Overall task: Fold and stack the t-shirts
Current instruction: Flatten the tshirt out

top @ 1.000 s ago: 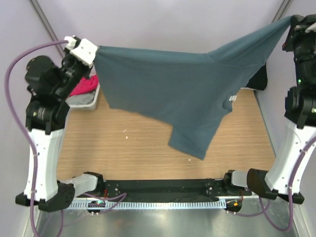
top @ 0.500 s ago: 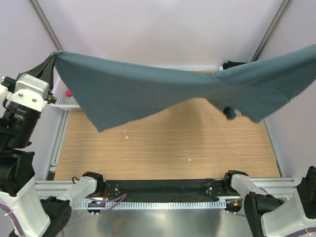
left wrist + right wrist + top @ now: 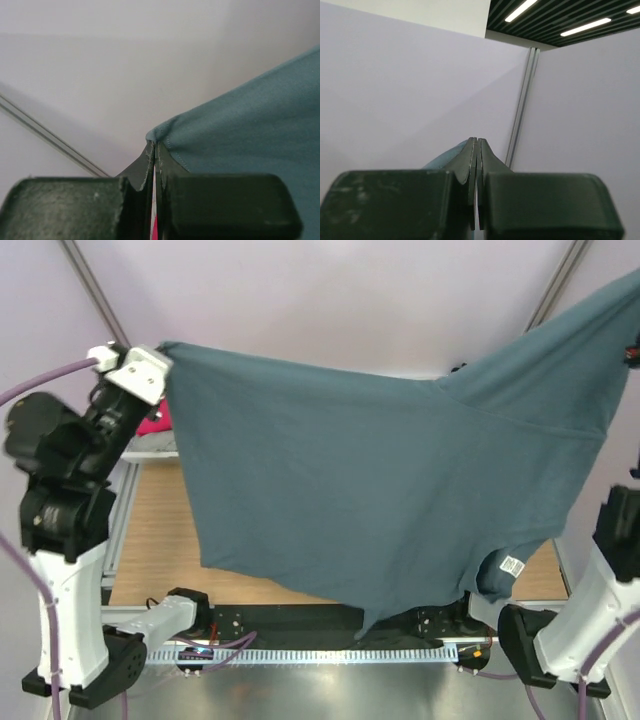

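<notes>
The left gripper [image 3: 155, 161] is pinched tight on one corner of the blue-grey shirt [image 3: 380, 490], with the hem squeezed right between its fingers. From there the shirt hangs out to that gripper's right as one big sheet and sags well below both hands. The little label [image 3: 512, 566] dangles near the bottom, over on the right gripper's side. The right gripper [image 3: 476, 150] is squeezed together too, with a sliver of blue cloth at its fingers, so I'd say it has the opposite corner.

Handling-wise this looks light, floppy and stretchy. It won't keep any shape, so I'd hold the corners or hem seams like they're doing and keep the top edge taut.

Compared with half a second back, the shirt was hanging steeply between the hands. Now it has swung up and billowed out, hiding most of the table [image 3: 150, 540], and the left arm has swung back in.
</notes>
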Action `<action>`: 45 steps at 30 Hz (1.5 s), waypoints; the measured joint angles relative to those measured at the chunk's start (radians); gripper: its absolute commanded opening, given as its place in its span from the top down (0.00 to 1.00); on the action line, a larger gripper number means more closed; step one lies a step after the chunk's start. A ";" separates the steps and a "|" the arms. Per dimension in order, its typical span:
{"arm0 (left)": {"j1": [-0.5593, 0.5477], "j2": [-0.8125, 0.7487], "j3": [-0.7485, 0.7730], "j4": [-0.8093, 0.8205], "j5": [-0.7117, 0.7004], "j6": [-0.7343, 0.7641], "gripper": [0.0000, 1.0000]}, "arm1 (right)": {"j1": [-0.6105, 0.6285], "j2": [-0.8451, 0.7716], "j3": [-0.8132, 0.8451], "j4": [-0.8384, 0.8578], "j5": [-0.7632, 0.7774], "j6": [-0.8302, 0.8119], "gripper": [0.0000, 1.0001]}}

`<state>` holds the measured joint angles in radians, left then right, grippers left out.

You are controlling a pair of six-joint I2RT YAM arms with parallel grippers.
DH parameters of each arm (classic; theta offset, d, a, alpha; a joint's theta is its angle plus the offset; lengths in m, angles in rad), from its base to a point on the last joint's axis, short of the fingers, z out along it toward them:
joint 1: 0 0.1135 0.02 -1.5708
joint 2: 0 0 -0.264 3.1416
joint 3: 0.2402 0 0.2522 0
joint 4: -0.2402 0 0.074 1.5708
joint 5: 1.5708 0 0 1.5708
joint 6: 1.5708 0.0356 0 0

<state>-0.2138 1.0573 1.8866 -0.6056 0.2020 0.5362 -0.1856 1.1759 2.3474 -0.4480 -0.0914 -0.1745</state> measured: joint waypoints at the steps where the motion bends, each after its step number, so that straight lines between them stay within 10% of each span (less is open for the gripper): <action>1: 0.000 0.006 -0.030 0.011 -0.005 0.003 1.00 | 0.000 0.008 -0.038 0.019 -0.002 -0.001 0.99; 16: 0.029 0.543 -0.414 0.258 -0.018 0.050 1.00 | 0.083 0.532 -0.591 0.182 -0.056 -0.115 0.99; 29: 0.056 1.075 -0.043 0.296 -0.093 0.029 1.00 | 0.159 1.083 -0.307 0.206 -0.006 -0.214 0.99; 45: 0.107 1.234 0.154 0.248 -0.196 -0.030 1.00 | 0.156 1.124 -0.296 0.229 0.019 -0.216 0.99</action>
<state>-0.1066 2.2917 2.0403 -0.3576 0.0055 0.5060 -0.0299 2.3001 2.0510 -0.2188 -0.0723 -0.3904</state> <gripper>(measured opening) 0.002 0.026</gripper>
